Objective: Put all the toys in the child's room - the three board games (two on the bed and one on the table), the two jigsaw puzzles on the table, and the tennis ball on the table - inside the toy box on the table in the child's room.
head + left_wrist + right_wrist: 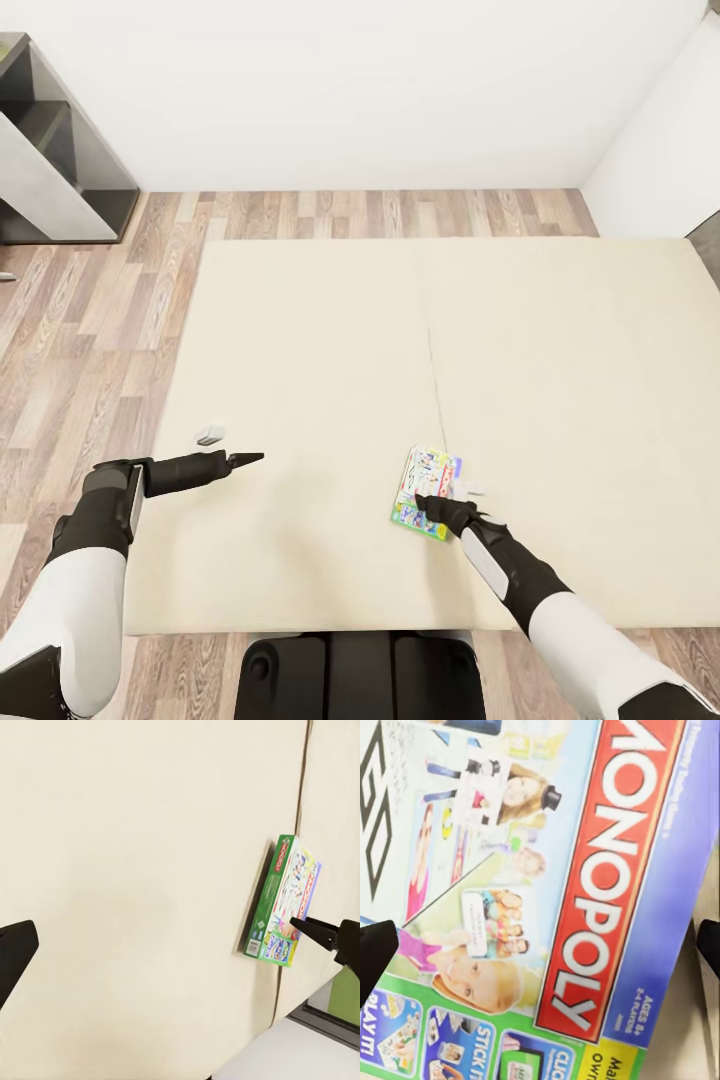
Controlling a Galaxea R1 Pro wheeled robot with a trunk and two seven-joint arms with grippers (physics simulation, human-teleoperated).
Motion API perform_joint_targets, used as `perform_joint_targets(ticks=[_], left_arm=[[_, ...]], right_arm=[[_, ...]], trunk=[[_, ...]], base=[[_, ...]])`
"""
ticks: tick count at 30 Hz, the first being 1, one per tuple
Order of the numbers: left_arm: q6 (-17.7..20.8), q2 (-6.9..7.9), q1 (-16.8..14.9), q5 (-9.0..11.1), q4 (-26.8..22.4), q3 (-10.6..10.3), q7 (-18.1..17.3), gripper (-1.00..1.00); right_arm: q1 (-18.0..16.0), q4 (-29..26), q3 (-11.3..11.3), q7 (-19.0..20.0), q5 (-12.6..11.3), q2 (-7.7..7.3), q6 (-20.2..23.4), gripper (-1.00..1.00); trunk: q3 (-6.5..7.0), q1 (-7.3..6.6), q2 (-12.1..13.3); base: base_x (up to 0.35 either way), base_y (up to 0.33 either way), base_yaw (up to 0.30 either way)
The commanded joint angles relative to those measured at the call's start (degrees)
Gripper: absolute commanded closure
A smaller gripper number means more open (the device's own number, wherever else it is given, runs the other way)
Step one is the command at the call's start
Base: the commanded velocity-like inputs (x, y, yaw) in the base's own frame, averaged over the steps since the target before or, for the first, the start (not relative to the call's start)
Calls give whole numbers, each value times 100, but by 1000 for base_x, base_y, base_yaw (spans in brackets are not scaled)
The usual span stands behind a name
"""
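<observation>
Beige bed [300, 340] bearing the Monopoly board game [424, 490] flat near its front edge, my right pincer [432, 503] spread open over this stiff, light, probably slick box, best pinched across one thin edge.

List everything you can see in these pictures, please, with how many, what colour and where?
Monopoly box: one, green, blue and red, flat on the bed near its front edge.
Bed: one, beige, in the middle of the room.
Small object: one, grey-white, on the bed's left part; too small to name.
Shelf unit: one, dark grey, against the far-left wall.
Floor: wood planks around the bed.
Left gripper: black, over the bed.
Right gripper: black, open at the Monopoly box.
</observation>
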Motion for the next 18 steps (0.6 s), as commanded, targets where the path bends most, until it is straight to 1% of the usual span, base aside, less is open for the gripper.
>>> perform_joint_targets(ticks=[1, 14, 18], left_arm=[[44, -5, -7, -58, -5, 23, -56, -100], [43, -4, -4, -58, -5, 24, -56, -100], [43, -4, -2, -58, -2, 24, -57, -100]], right_arm=[[-16, -12, 44, -47, -55, -13, 36, -100], [-210, -3, 35, -81, -74, -43, 357, -100], [-245, -3, 33, -87, -74, -43, 388, -100]], trunk=[[-7, 3, -9], [-7, 3, -9], [-7, 3, -9]], base=[[0, 0, 0], [0, 0, 0], [0, 0, 0]])
